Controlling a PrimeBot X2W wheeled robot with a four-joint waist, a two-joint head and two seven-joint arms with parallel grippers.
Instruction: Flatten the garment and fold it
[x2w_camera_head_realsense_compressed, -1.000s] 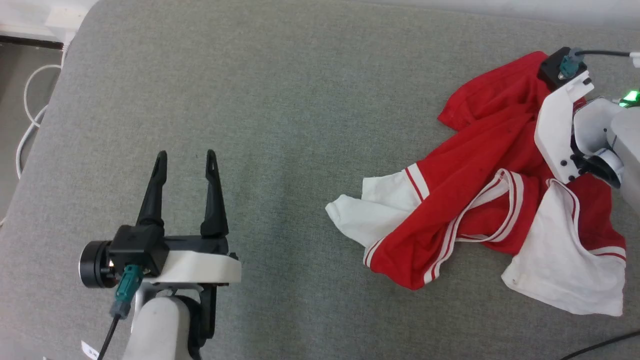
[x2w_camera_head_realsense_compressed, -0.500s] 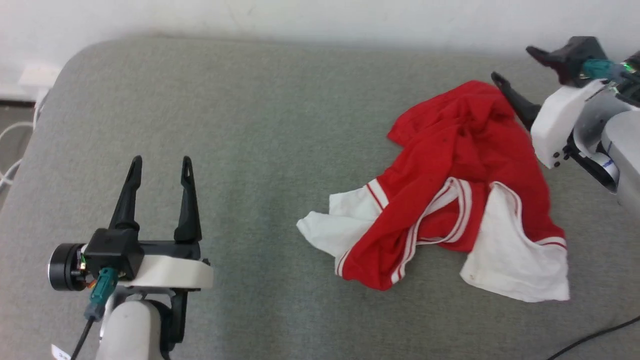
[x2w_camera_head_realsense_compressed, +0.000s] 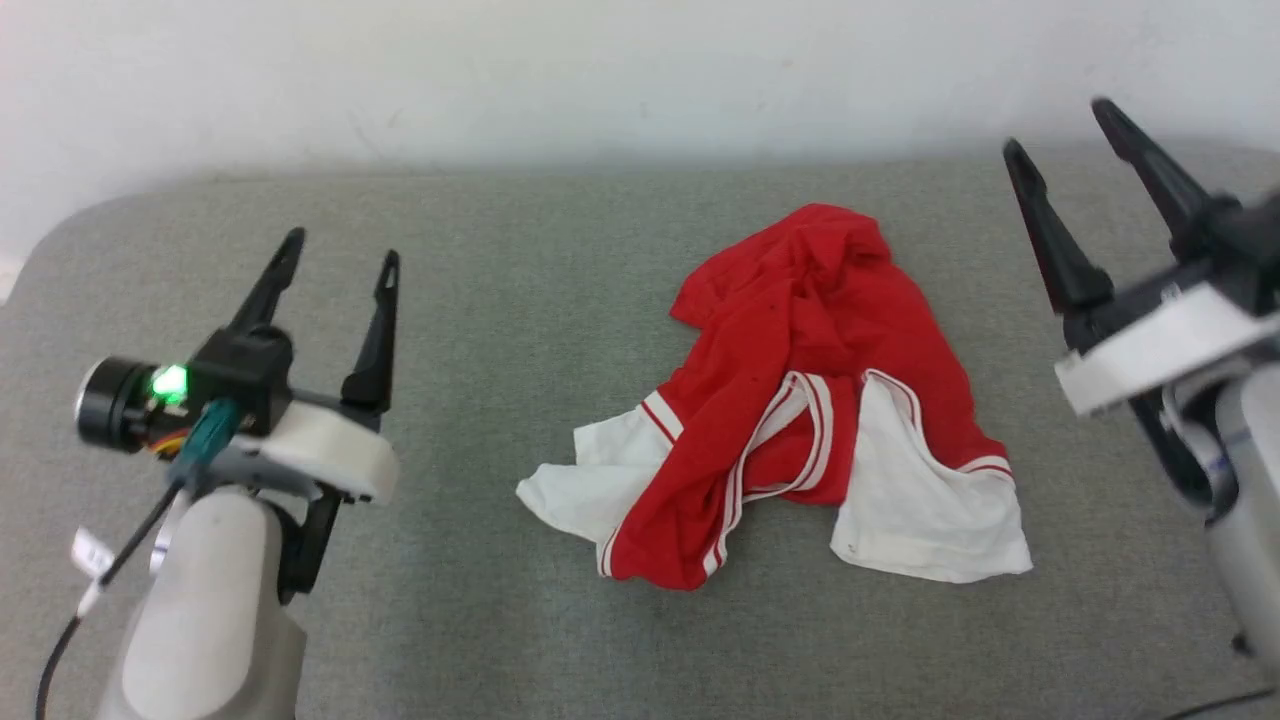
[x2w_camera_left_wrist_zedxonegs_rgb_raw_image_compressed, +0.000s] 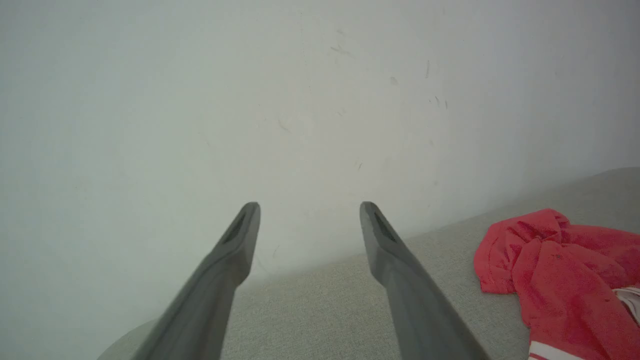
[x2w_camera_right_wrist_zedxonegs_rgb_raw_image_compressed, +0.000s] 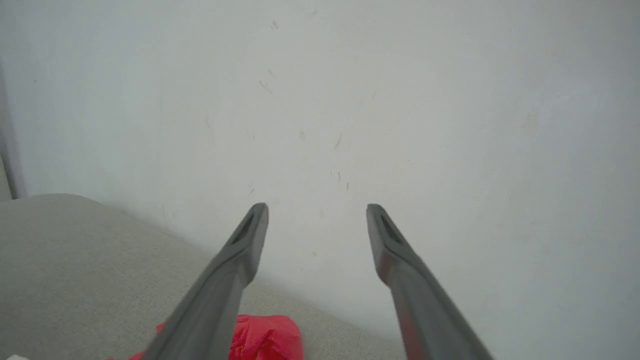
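The left gripper (x2w_camera_head_realsense_compressed: 343, 247) hovers at nine o'clock of the scene, its fingers spread and empty. Between it and the cloth runs bare grey cushion (x2w_camera_head_realsense_compressed: 480, 330), giving ample room for spreading. The garment (x2w_camera_head_realsense_compressed: 800, 330) lies crumpled at centre, touching neither gripper. It is light, limp jersey that should drape and slide and never hold a shape. A white sleeve (x2w_camera_head_realsense_compressed: 570, 490) pokes out at eight o'clock of the heap and a second sleeve (x2w_camera_head_realsense_compressed: 930, 510) at five; both look like fair pinch points. The bunched red at twelve may be the hem, though folds hide it. The wall (x2w_camera_head_realsense_compressed: 600, 80) closes off the far edge. The right gripper (x2w_camera_head_realsense_compressed: 1056, 127), at two o'clock, stands wide apart and holds nothing.
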